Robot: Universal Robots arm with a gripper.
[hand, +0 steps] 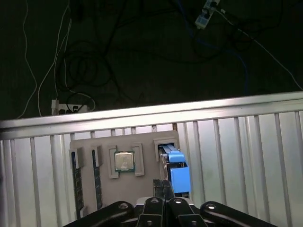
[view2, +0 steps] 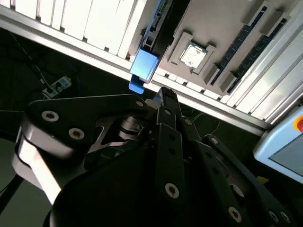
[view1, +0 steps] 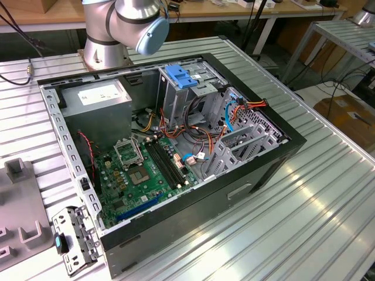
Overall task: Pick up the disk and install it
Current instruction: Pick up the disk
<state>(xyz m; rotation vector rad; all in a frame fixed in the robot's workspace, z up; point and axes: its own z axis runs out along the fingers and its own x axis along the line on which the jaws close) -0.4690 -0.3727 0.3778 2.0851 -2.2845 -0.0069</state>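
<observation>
Black gripper (view2: 165, 96) linkage looms closest in both wrist views, its fingers (view2: 167, 113) pressed together with nothing visible between them. The tips hang over the grey plastic tray (hand: 142, 191) on the ribbed aluminium desk (hand: 236, 142), just beside the black-and-silver disk with blue side rails (hand: 179, 174), which stands on edge in a tray slot. They do not touch it. Much of the disk stands up out of the slot, and the linkage cuts off its near end.
</observation>
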